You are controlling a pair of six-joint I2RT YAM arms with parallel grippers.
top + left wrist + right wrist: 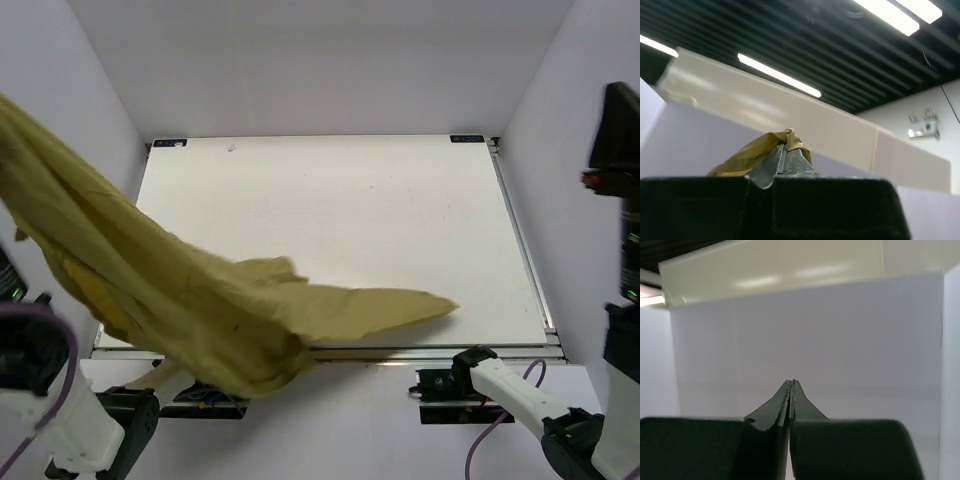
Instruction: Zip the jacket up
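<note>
The thin olive-yellow fabric jacket (200, 300) hangs from high on the left and trails over the near-left edge of the flat white table (380, 220). The left gripper (785, 151) pinches a fold of it. The right gripper (791, 385) has its jaws pressed together, facing a plain white wall (815, 340). Overhead is a dark slatted ceiling (790, 30) with strip lights (780, 76).

We log left gripper (785, 159) tilted upward, jaws clamped on jacket (757, 152) fold. Right gripper (791, 390) pinched together, empty. Left arm (70, 425), right arm (512, 386) rise from table (330, 210) near edge.

Bunched olive jacket (200, 300), left end aloft
</note>
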